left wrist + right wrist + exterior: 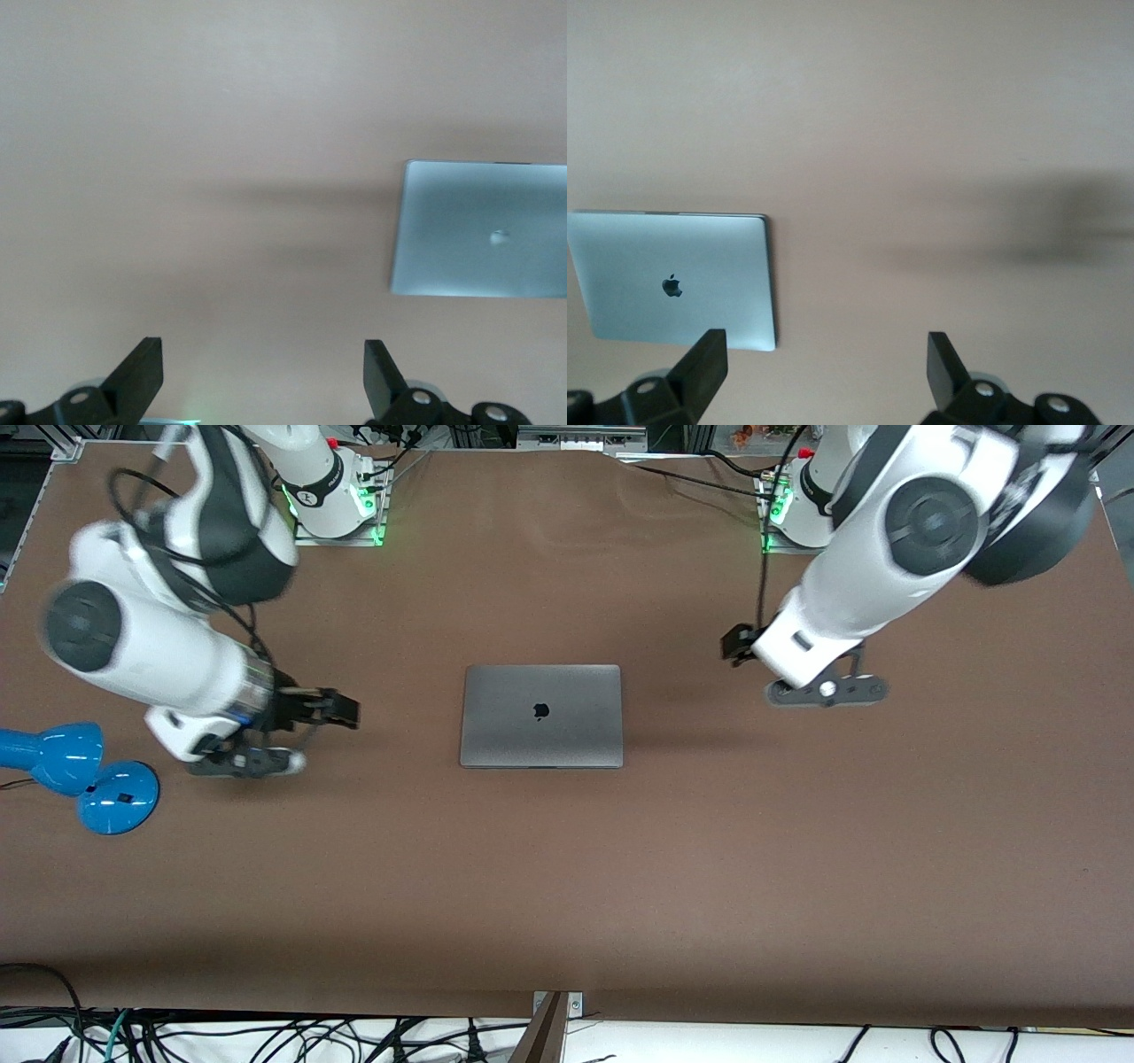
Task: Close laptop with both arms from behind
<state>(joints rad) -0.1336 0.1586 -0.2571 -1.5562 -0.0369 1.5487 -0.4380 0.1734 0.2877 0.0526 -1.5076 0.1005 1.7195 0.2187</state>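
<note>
The space-grey laptop (541, 716) lies shut and flat in the middle of the brown table, apple logo up. It also shows in the left wrist view (483, 228) and the right wrist view (673, 279). My right gripper (339, 710) is open and empty, held above the table beside the laptop toward the right arm's end. My left gripper (737, 644) is open and empty, held above the table beside the laptop toward the left arm's end. In both wrist views the fingers (142, 367) (704, 359) stand wide apart over the table, clear of the laptop only in the left one.
A blue lamp (84, 772) lies on the table at the right arm's end, near the right arm's wrist. The arm bases (332, 487) (797, 505) stand along the table's edge farthest from the front camera. Cables hang below the near edge.
</note>
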